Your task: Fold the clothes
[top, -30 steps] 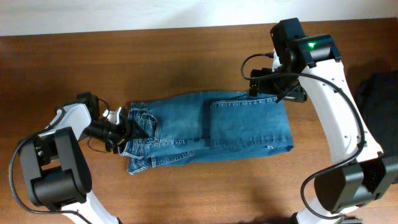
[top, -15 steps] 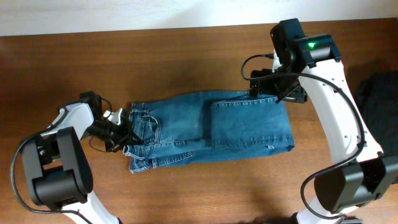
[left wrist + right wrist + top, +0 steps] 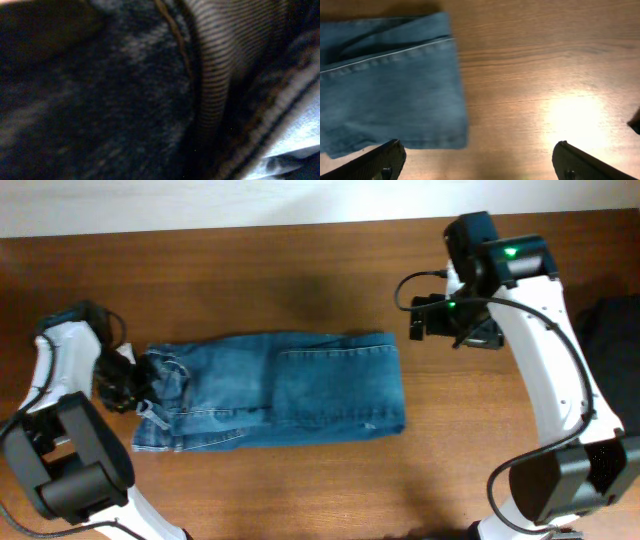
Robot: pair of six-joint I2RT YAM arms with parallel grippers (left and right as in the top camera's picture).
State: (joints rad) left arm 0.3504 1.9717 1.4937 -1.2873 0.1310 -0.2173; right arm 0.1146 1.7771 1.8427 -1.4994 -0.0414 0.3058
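jeans (image 3: 275, 390) lie folded into a short rectangle, centre-left on the worktop (image 3: 300, 270). left fingers (image 3: 128, 388) are clenched on the bunched waistband end. right fingers (image 3: 385, 160) are spread and empty, hovering just past the folded edge. Probably remaining: flatten that end, then a final fold.

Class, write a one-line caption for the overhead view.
Left gripper clamps one end of the folded medium-blue denim jeans on the brown wooden table; right gripper hovers open past the other end.
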